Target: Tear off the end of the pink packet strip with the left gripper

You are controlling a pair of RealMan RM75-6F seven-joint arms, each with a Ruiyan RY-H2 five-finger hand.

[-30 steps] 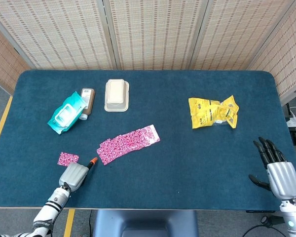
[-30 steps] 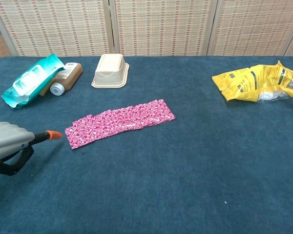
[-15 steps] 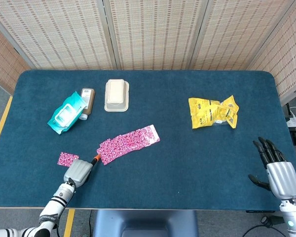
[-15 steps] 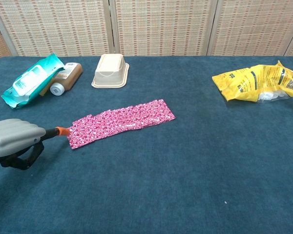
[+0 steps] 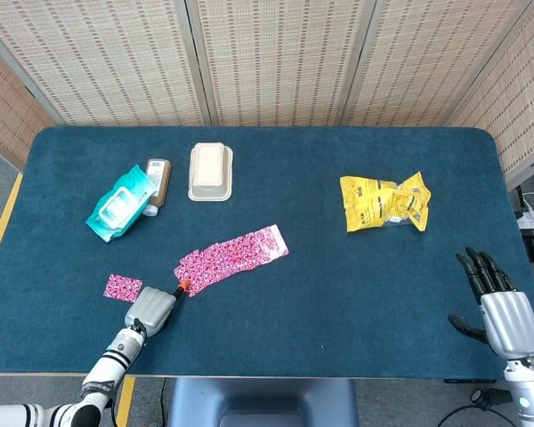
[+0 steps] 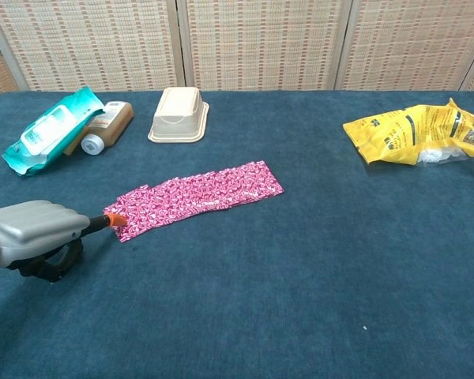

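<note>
The pink packet strip [image 5: 231, 258] [image 6: 197, 197] lies flat and slanted near the table's middle. My left hand [image 5: 151, 309] [image 6: 39, 233] is low at the strip's near left end. One outstretched finger with an orange tip [image 5: 182, 285] [image 6: 114, 220] touches that end's corner. The thumb hangs apart beneath the hand, and nothing is pinched. A small separate pink piece [image 5: 123, 286] lies just left of the hand, seen in the head view only. My right hand [image 5: 503, 302] rests at the table's near right edge with fingers spread and empty.
A teal wipes pack [image 5: 120, 203] [image 6: 51, 130] and a brown bottle [image 5: 157, 182] [image 6: 107, 126] lie at the back left. A beige tray [image 5: 211, 172] [image 6: 178, 114] stands beside them. A yellow bag [image 5: 384, 202] [image 6: 415, 134] lies at the back right.
My left hand has slid forward and to the right along the table. Its orange fingertip went from short of the strip to touching the strip's near left corner. The right hand has not moved.
</note>
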